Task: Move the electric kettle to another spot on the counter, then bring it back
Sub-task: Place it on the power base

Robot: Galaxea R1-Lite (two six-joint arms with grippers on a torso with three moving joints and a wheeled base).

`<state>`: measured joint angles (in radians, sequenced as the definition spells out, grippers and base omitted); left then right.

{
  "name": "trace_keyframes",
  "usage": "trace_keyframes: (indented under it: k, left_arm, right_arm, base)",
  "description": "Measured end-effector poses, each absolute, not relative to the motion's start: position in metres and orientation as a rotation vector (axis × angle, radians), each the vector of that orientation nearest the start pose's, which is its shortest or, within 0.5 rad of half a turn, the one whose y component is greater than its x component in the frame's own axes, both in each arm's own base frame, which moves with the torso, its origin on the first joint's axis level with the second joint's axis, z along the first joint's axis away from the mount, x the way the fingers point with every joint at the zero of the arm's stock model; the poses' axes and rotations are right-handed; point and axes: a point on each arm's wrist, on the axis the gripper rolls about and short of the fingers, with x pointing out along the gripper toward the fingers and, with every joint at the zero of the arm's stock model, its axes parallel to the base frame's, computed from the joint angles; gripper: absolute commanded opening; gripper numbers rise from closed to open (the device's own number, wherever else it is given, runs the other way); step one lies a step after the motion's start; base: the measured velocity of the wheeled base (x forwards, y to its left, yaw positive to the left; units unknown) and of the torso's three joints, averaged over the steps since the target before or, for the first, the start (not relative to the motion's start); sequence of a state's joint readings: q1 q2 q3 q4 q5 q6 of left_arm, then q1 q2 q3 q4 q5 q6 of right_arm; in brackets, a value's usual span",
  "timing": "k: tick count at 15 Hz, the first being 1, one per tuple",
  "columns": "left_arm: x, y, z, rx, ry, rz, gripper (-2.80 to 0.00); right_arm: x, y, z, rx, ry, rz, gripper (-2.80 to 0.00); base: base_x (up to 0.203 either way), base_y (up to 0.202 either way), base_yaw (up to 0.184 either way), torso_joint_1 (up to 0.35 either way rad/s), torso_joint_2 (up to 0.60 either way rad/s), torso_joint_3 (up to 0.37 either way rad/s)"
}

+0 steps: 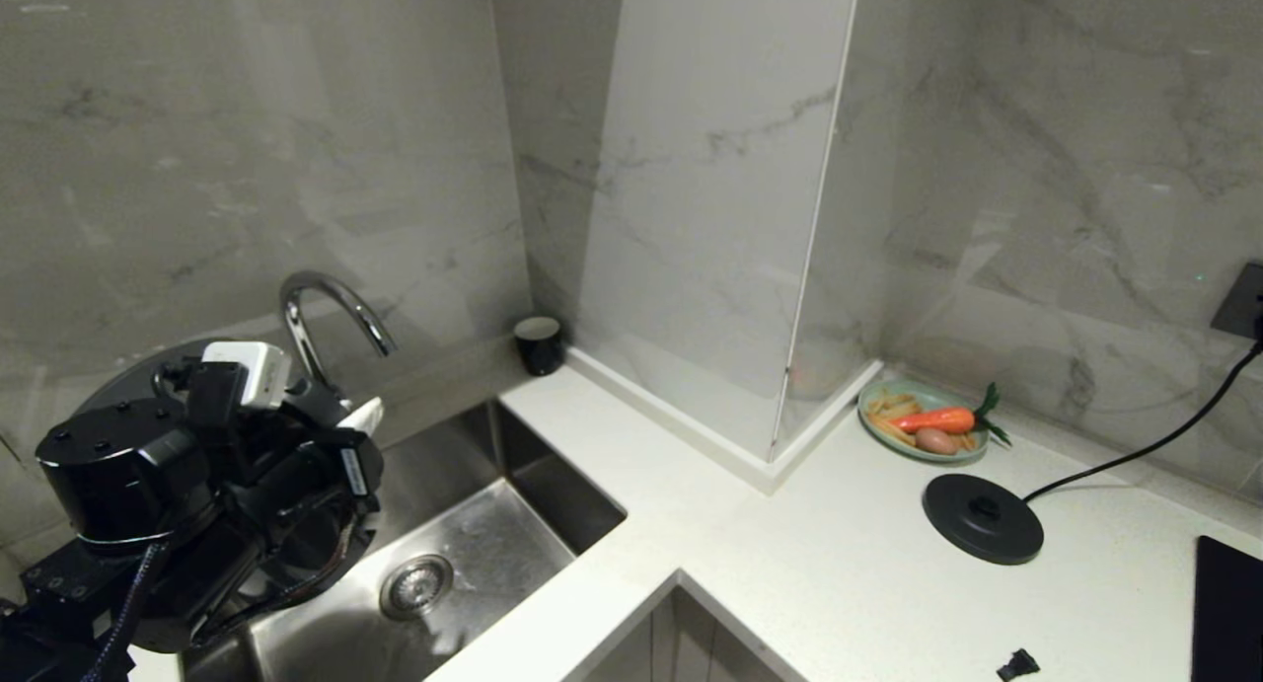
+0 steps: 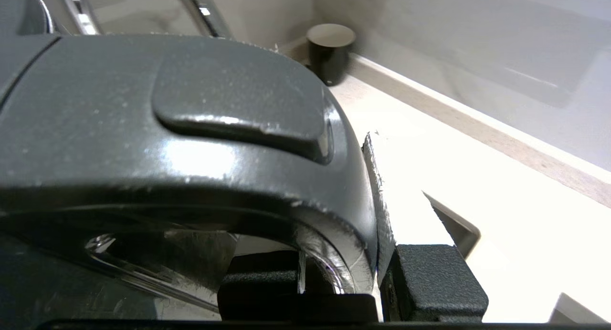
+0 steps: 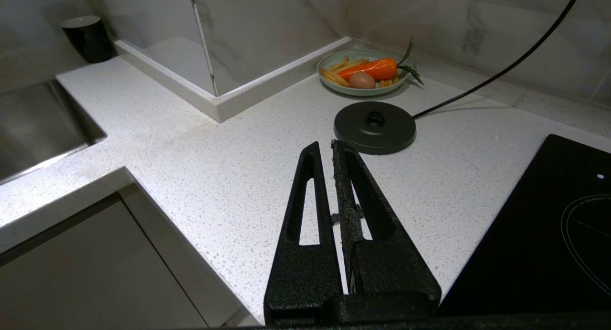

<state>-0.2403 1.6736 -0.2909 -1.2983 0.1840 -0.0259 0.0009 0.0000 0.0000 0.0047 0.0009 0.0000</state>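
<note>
Over sink (image 1: 474, 554): left gripper (image 2: 377, 253) clamps electric kettle (image 1: 118, 475) (by handle).

Left arm raised at near left, wrist bent, left hand (image 2: 377, 253) clamped on the electric kettle (image 1: 118, 475) handle. Right hand (image 3: 327, 153) low at near right, fingers pressed together, empty.

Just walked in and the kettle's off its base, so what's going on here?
The left end effector is shut on the handle of the electric kettle and holds it over the sink, at the left of the counter. The black base sits bare beside a plate of food. The right end effector is shut, holding nothing, above the counter.
</note>
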Motion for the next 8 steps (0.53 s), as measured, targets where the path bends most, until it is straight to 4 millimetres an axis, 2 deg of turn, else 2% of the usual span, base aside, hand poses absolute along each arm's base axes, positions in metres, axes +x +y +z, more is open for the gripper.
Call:
trace_keyframes:
  k: [8]
  left_arm:
    - [0.2285, -0.0598, 0.1308, -0.005, 0.090, -0.085, -2.80]
  right_arm:
    - [-0.0228, 0.0000, 0.0750, 0.001, 0.004, 0.002, -2.80]
  base:
    - [0.000, 0.000, 0.000, 0.000, 0.00, 0.000]
